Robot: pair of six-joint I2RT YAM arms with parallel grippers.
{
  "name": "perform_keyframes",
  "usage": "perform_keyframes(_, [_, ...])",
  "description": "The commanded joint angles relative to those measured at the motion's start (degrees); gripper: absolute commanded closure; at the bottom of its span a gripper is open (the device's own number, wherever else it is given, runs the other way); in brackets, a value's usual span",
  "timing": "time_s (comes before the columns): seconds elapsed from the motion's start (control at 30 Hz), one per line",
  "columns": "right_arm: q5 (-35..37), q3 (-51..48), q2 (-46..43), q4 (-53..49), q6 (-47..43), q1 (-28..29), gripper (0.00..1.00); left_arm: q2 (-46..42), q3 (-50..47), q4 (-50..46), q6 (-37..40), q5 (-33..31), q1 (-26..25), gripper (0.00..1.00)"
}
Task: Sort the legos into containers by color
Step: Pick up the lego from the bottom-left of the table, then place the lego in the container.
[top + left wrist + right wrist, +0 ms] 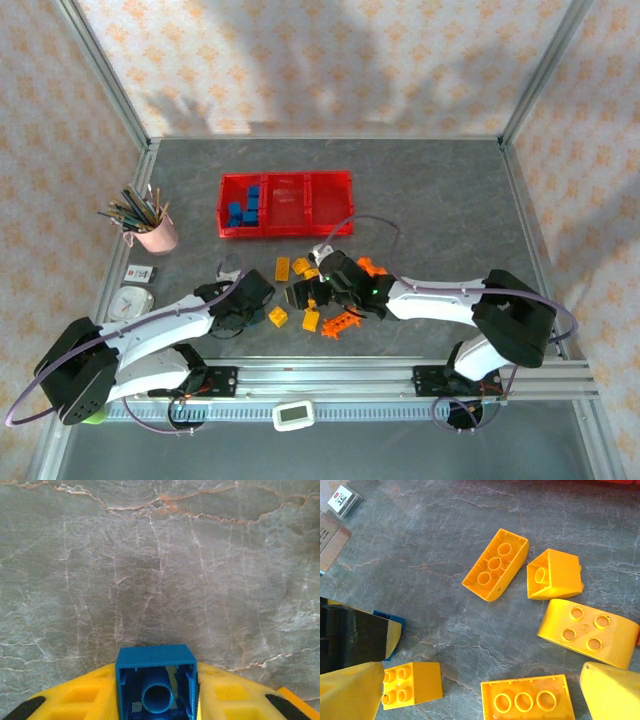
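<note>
Grey stone-patterned table top (440, 200) veined with pale and rusty cracks, pink wallpaper walls (330, 60) with orange flower motifs, slanting aluminium frame posts (105, 75) at the back corners, soft shadows on the rear wall, bright even light.

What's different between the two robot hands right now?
The left gripper is shut on a blue brick; the right gripper is open and holds nothing. The left gripper faces bare table beyond its brick, while the right gripper hangs over loose yellow bricks. Both have yellow fingers.
</note>
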Motion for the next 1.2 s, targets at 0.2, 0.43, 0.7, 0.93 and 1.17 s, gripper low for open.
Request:
perform_keyframes(0.2, [3.75, 0.7, -1.41, 0.97, 1.88, 0.08, 0.0, -3.76, 1.35, -3.39, -0.77, -5.21, -0.43, 0.74])
perform_keyframes(0.43, [4.05, 2.23, -4.22, -1.37, 3.79, -2.0, 0.0, -4.14, 9.56, -6.31, 3.48, -12.83, 1.42, 0.74])
perform_keyframes(0.7, [2.16, 4.17, -5.55, -1.79, 5.19, -7.0, 0.0, 4.1, 21.38, 0.44, 16.33, -14.4, 12.27, 0.74])
perform_keyframes(0.93, [2.34, 7.6, -3.06, -1.5, 5.01, -8.39, 0.0, 17.55, 32.14, 8.94, 24.62, -10.68, 22.14, 0.74])
perform_keyframes(1.17, [1.18, 10.45, 0.02, -1.25, 5.05, -8.76, 0.0, 30.36, 43.15, 12.3, 29.39, -9.95, 27.07, 0.74])
